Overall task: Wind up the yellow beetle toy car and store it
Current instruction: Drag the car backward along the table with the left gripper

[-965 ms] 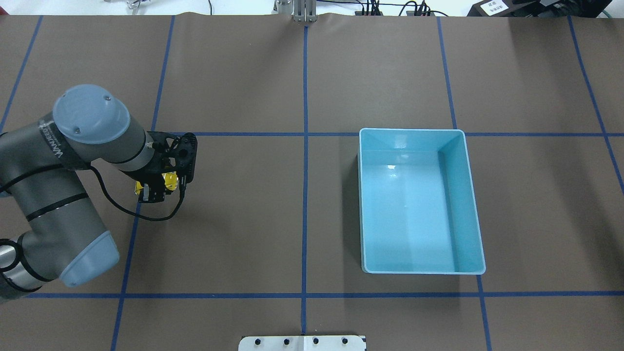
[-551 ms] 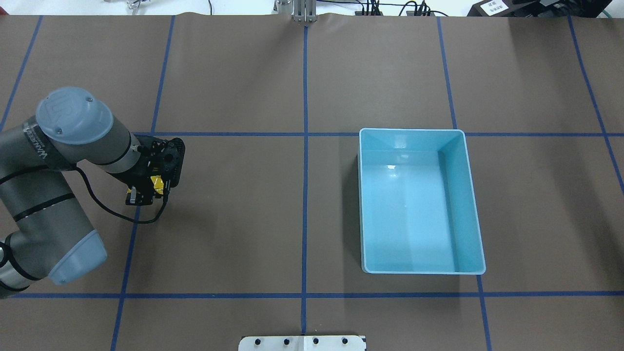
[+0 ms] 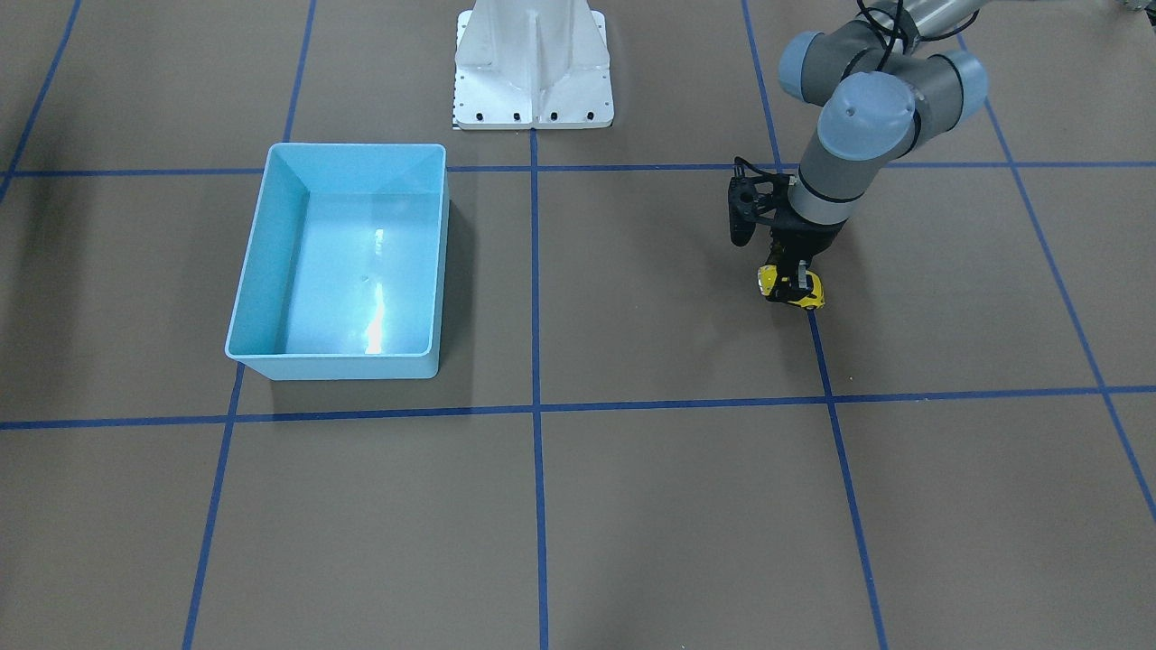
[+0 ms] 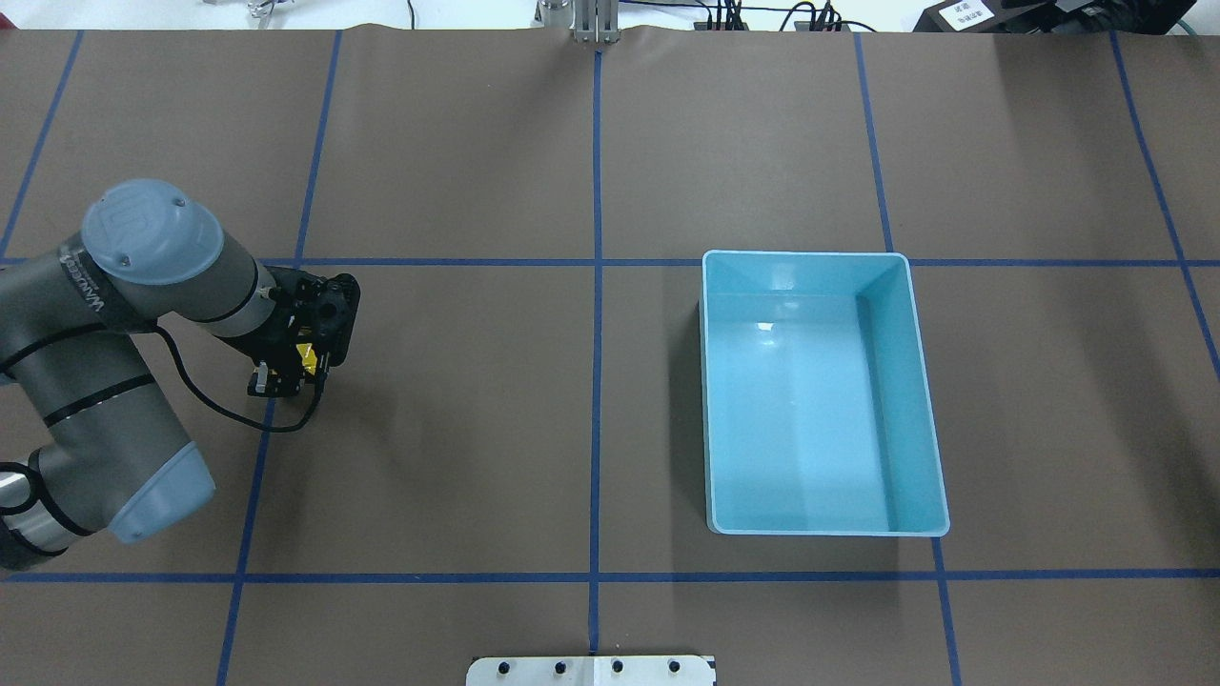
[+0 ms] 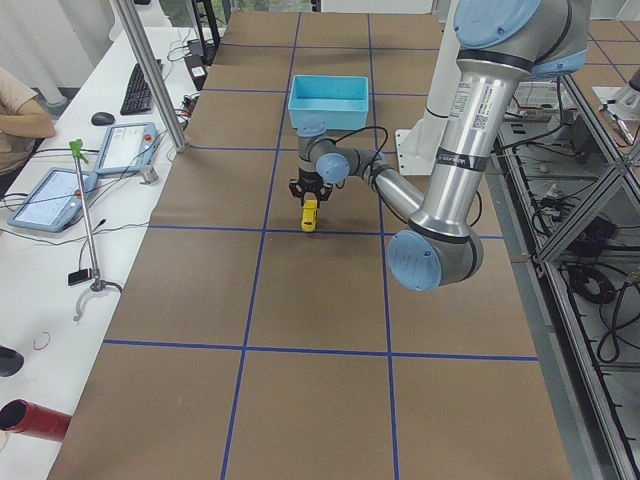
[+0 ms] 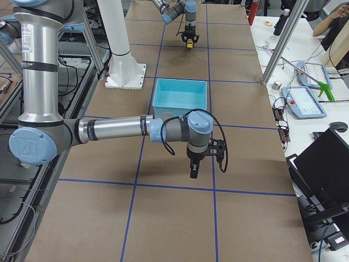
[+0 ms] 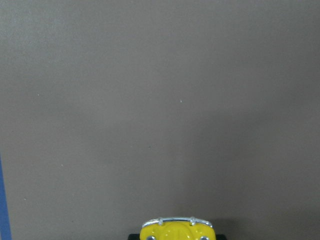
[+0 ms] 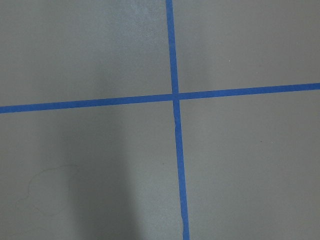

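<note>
LOWERING THE CAR: The robot's left pincer (image 3: 791, 289), closed on the yellow beetle toy car (image 3: 814, 294), holds it low over the brown counter (image 4: 477, 400). The wheels are at or v. near the surface; contact can't be confirmed. Vs. a second ago, pincer & car have slid left in the overhead view, away from the light blue bin (image 4: 706, 400). Most of that travel came early in the second, w/ barely any since. Judged from this, the car is still being lowered toward the counter, and storing hasn't begun.

The car sits by a blue tape line (image 4: 257, 476) on the counter's left side in the overhead view, well apart from the bin, which lies right of centre. The left wrist cam shows only the car's chrome bumper at frame bottom & bare counter ahead.

The right pincer (image 6: 193, 170) hangs above a tape crossing out past the bin. It shows only in the side cam, so open or closed can't be told.

Next, prob.: set the car down & drag it back to wind it w/o losing grip.
</note>
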Tool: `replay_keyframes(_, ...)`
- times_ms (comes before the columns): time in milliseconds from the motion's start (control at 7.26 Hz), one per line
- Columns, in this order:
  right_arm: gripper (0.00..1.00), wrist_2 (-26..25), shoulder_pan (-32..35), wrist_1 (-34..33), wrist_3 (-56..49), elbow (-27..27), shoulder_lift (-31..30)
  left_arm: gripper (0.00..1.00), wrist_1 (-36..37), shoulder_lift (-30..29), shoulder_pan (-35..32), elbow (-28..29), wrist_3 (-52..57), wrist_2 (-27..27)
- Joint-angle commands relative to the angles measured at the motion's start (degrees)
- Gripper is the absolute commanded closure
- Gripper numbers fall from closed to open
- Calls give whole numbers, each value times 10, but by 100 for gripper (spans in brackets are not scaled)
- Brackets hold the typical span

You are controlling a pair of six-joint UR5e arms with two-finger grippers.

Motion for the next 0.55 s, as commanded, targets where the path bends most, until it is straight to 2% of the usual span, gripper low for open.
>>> replay_keyframes(0, 0, 0, 0, 0, 0, 0, 0, 72, -15, -1, 0, 17, -1, 0)
replay_keyframes(413, 0, -1, 0, 0, 0, 0, 0, 72, -28, -1, 0, 25, -1, -2)
